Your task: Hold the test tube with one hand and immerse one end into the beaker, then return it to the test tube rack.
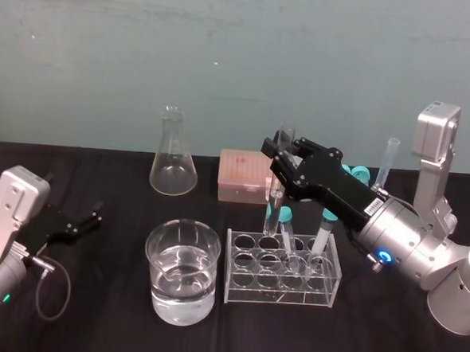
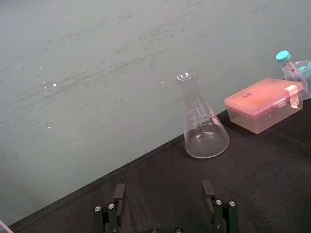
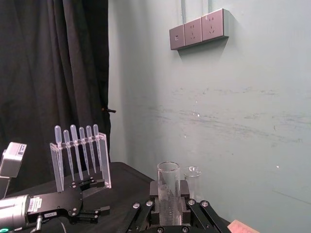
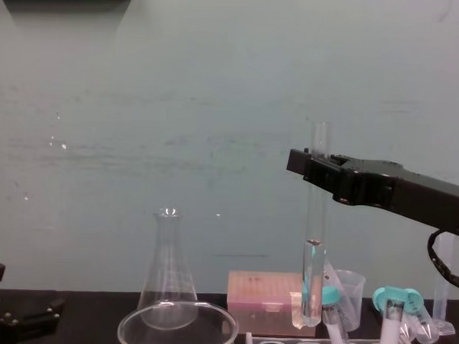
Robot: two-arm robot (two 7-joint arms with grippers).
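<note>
The test tube (image 4: 313,252) stands upright in the air with clear liquid in its lower part, its round end just above the rear of the test tube rack (image 1: 244,295). The right hand (image 1: 279,164) is clenched on the tube near its open top. The beaker (image 1: 158,259), part full, sits just left of the rack. The left hand (image 1: 89,217) hovers far left above the black surface (image 1: 91,311), fingers spread, holding nothing.
</note>
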